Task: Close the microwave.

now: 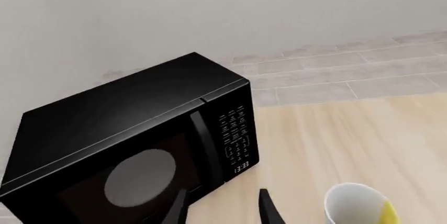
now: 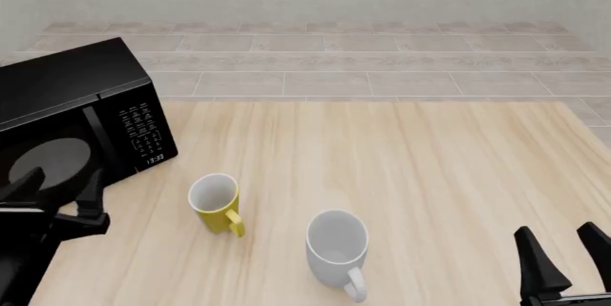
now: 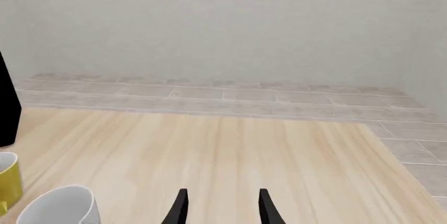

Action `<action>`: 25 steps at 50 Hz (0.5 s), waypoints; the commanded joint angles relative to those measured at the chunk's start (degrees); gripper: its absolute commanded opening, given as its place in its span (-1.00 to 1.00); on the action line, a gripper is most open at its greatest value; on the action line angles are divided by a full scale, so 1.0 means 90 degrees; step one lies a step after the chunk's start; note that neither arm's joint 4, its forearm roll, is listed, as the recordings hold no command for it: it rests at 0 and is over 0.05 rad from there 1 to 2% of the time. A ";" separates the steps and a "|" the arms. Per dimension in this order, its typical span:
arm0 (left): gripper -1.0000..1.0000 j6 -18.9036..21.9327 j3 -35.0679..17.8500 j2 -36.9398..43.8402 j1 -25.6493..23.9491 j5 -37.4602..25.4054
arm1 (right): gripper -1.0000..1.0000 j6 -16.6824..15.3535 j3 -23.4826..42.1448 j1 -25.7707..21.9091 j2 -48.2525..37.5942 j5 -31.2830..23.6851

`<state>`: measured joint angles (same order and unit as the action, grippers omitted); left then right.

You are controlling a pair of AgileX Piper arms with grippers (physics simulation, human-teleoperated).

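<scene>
The left gripper is seen low at the near left of the desk, its fingers spread apart with nothing held between them. It is positioned directly in front of the microwave, close to the dark window of the door; contact cannot be made out. The microwave is set at the far left of the desk, turned at an angle, and its door appears flush with the keypad panel, where the clock is lit. A yellow mug is placed just right of the left gripper, and a white mug nearer the front edge. The right gripper is held at the near right, open and empty, well apart from both mugs.
</scene>
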<state>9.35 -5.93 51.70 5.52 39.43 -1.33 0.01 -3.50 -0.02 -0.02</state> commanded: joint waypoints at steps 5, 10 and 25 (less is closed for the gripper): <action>1.00 -0.0135 -0.0054 -0.4283 -0.1440 -0.3581 | 1.00 -0.0145 0.0000 0.0004 -0.0001 -0.0028; 1.00 -0.0249 -0.0286 -0.4745 -0.1476 -0.4259 | 1.00 -0.0148 0.0000 -0.0017 -0.0001 -0.0045; 1.00 -0.0455 -0.1011 -0.5742 -0.2007 -0.5759 | 1.00 -0.0169 0.0000 0.0002 -0.0001 -0.0060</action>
<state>6.55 -10.82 7.07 -8.81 -2.74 -2.60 0.01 -3.54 -0.02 -0.48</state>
